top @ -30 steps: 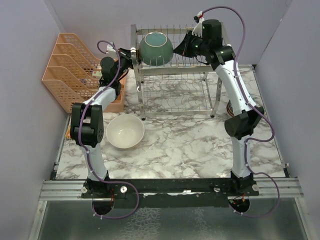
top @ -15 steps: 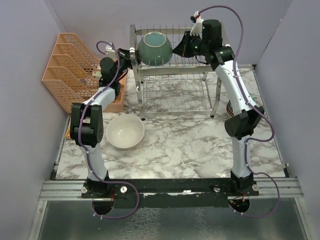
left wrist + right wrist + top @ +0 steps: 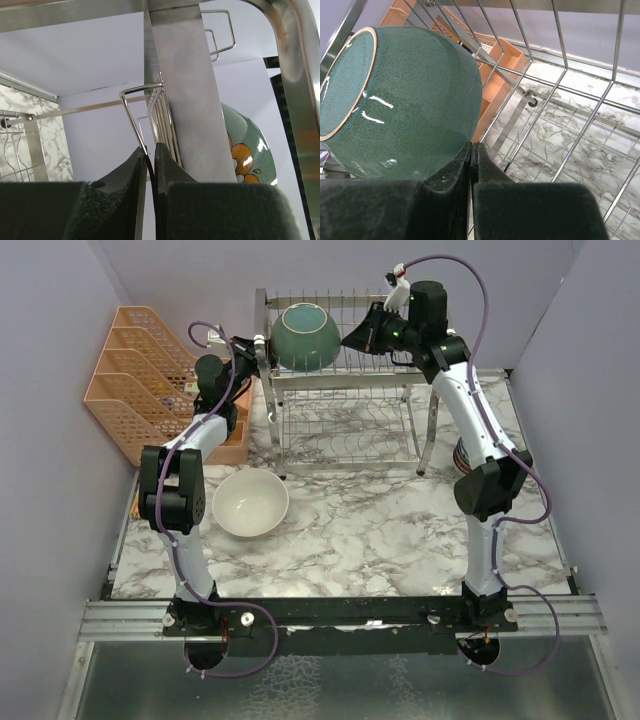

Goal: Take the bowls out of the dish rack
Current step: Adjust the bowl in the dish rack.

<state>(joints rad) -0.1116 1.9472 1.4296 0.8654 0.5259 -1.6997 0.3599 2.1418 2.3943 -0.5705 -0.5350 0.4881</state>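
Note:
The teal bowl (image 3: 306, 337) (image 3: 395, 100) lies tipped on its side on the top tier of the silver dish rack (image 3: 345, 430) (image 3: 590, 120), its base facing up. My right gripper (image 3: 350, 340) (image 3: 471, 145) is shut with nothing in it, its tips touching the bowl's outer wall from the right. At the rack's left end my left gripper (image 3: 258, 342) (image 3: 151, 147) is shut on a thin wire of the rack (image 3: 185, 100). A cream bowl (image 3: 250, 503) sits upright on the marble table in front of the rack.
An orange mesh organizer (image 3: 140, 380) (image 3: 497, 75) stands at the back left beside the rack. A green patterned dish with orange flowers (image 3: 245, 150) shows past the rack's post. Stacked colourful dishes (image 3: 461, 452) peek out behind my right arm. Purple walls close in the table.
The right gripper has pressed a little to the left and the teal bowl has shifted slightly left and back. The rack's right legs have moved a bit left. Both grippers stay shut.

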